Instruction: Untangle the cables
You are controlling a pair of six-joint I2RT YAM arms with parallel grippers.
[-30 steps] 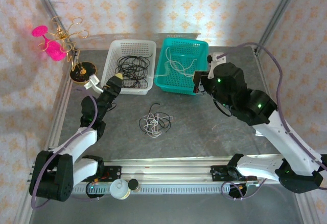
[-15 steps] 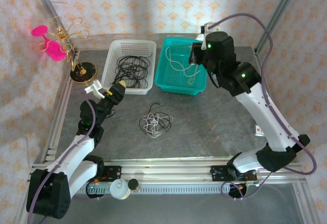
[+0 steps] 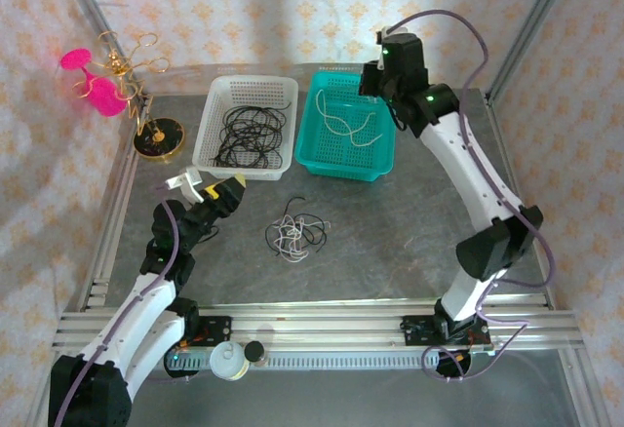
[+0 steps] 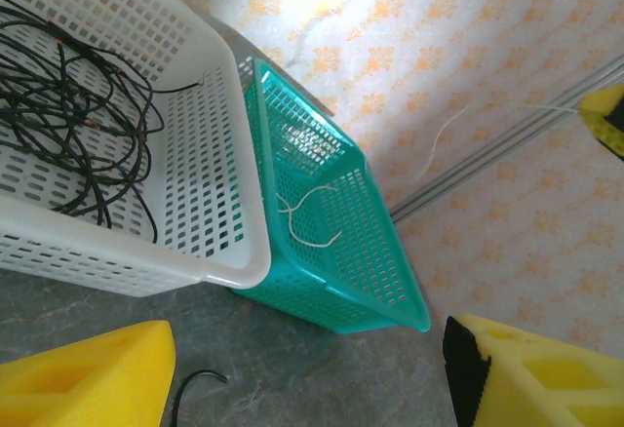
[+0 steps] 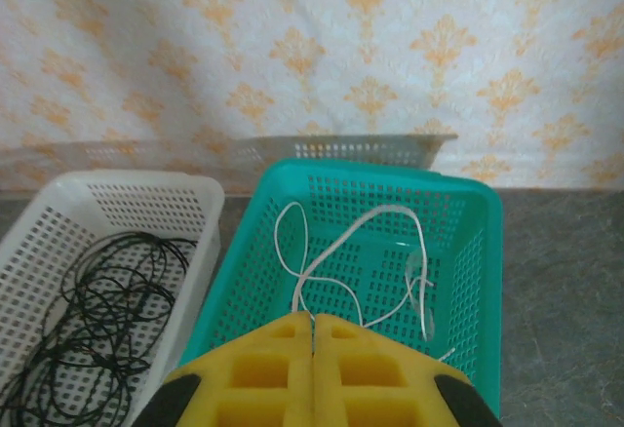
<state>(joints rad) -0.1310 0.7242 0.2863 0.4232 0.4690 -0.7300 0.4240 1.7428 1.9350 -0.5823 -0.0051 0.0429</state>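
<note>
**Cables** (image 3: pixel 297 235): small loose tangle, black + whitish curly cords, on worktop (image 3: pixel 409 232) near centre, to R of left end effector (image 3: pixel 230 189) and apart from it; its fingers (image 4: pixel 88 378) spread. Right end effector (image 5: pixel 312 325) above teal basket (image 3: pixel 351 169), pads pressed together, pinching whitish cord (image 5: pixel 390 210). Black cords (image 3: pixel 249 135) lie in white basket (image 3: pixel 207 125).
</note>
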